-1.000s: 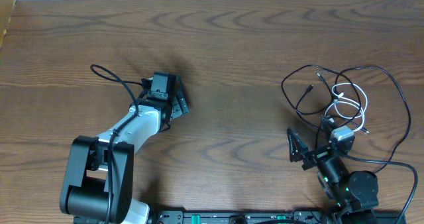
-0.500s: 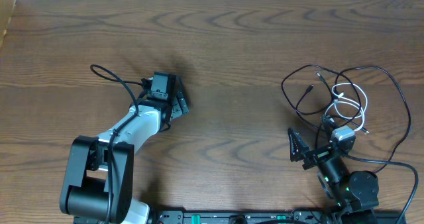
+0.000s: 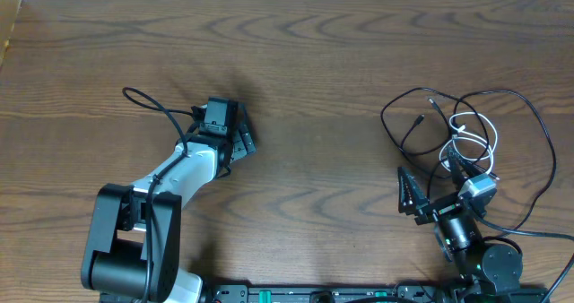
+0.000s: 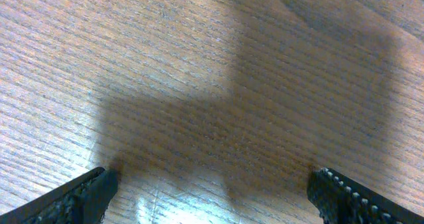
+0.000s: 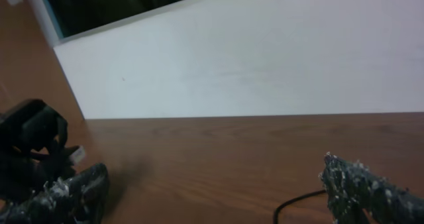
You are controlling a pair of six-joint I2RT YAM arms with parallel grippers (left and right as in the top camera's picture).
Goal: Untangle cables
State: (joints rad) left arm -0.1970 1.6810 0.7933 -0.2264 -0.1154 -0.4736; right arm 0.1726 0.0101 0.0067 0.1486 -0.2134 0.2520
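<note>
Cables (image 3: 462, 128) lie tangled on the right side of the table (image 3: 314, 52), just beyond the right pincer (image 3: 429, 173).
The long black cable (image 3: 551, 151) loops around the short white cable (image 3: 491, 151). The right pincer is wide open and holds nothing, with one finger at the near edge of the tangle. The left pincer (image 3: 240, 140), well apart on the left, is also wide open and empty.

dark wood-grain table (image 3: 323, 61). black cable (image 3: 551, 151) lies on it in loose loops at the right side; white cable (image 3: 491, 137) lies coiled among those loops, crossing them.
</note>
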